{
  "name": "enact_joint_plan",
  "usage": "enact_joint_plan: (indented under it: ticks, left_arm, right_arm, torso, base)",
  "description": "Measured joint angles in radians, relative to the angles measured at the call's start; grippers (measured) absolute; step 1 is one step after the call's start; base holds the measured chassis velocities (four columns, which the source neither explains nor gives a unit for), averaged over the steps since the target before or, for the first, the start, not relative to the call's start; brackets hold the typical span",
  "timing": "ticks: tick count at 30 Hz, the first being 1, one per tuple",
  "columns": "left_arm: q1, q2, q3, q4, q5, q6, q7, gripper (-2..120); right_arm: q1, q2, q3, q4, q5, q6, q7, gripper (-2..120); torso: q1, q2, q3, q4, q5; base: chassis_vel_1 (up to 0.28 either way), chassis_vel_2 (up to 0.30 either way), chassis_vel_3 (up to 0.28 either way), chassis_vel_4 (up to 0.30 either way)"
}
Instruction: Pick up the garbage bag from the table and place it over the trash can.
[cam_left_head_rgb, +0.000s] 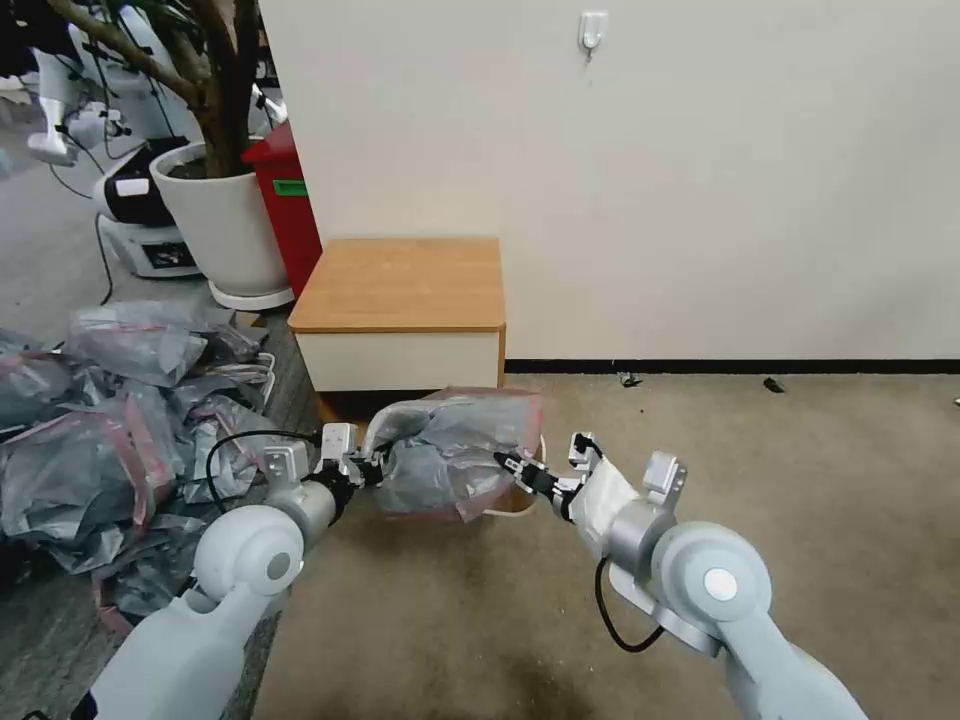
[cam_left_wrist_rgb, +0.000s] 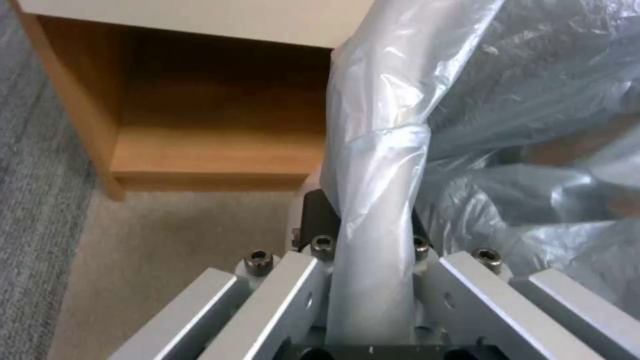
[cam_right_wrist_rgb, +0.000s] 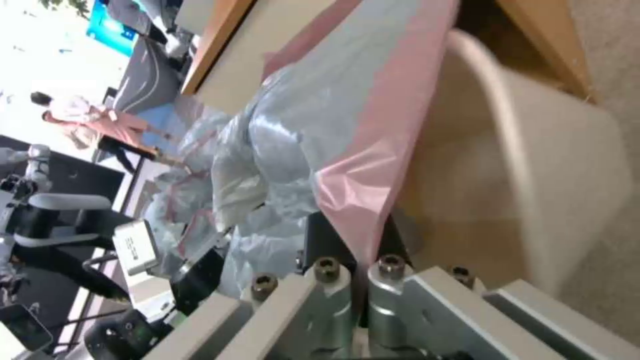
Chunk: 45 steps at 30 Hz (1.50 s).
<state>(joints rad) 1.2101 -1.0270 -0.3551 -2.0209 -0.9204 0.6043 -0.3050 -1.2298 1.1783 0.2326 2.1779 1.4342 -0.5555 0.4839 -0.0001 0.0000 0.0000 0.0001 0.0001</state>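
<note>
In front of the table, low over the carpet, the garbage bag hangs stretched between both grippers, covering most of the trash can beneath it. The left gripper is closed on the trash can's left rim, with the bag's thin, glossy grey film drawn over it; the right gripper pinches the pink band at the bag's right edge. The bin is smooth cream plastic with a rounded rim, standing just before the wooden nightstand's shelf gap.
</note>
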Motion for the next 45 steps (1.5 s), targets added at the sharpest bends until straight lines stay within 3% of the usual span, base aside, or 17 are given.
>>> enact_joint_plan:
  ticks: [22, 36, 45]
  left_arm:
    - [-0.030, -0.014, -0.050, 0.014, -0.140, -0.012, -0.049, 3]
    - [-0.034, -0.018, -0.046, 0.030, -0.148, -0.021, -0.056, 3]
    - [-0.031, -0.016, -0.051, 0.014, -0.234, -0.012, -0.079, 3]
  right_arm:
    - [-0.038, -0.046, 0.107, -0.027, 0.009, 0.002, -0.031, 0]
    - [-0.027, -0.028, 0.110, -0.062, -0.002, 0.002, -0.031, 0]
    - [-0.019, -0.019, 0.088, -0.136, -0.063, 0.011, -0.046, 0]
  torso:
    - [0.000, 0.000, 0.000, -0.0002, -0.0001]
    - [0.000, 0.000, 0.000, -0.0001, -0.0001]
    - [0.000, 0.000, 0.000, -0.0001, 0.0000]
  base:
    - [0.000, 0.000, 0.000, 0.000]
    - [0.000, 0.000, 0.000, 0.000]
    - [0.000, 0.000, 0.000, 0.000]
